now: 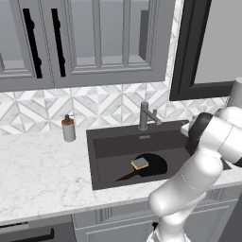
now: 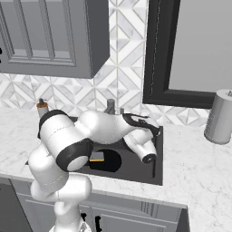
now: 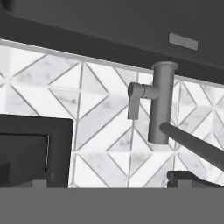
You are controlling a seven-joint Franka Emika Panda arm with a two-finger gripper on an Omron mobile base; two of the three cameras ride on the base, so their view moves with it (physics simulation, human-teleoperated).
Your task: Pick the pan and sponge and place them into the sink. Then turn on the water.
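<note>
Looking along my wide-open gripper (image 3: pixel 113 180), I see the faucet (image 3: pixel 159 103) straight ahead and close, its handle out to the side, while the pan (image 1: pixel 150 165) and sponge (image 1: pixel 140 163) already lie in the sink (image 1: pixel 106 149).

Matt grey metal faucet (image 1: pixel 144 116) (veined marble counter (image 1: pixel 42 170)), matt black pan (image 1: pixel 155 165).

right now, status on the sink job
Gripper open, empty, facing faucet. Pan and sponge in sink, sponge on pan. No water running. Nothing in the way.
</note>
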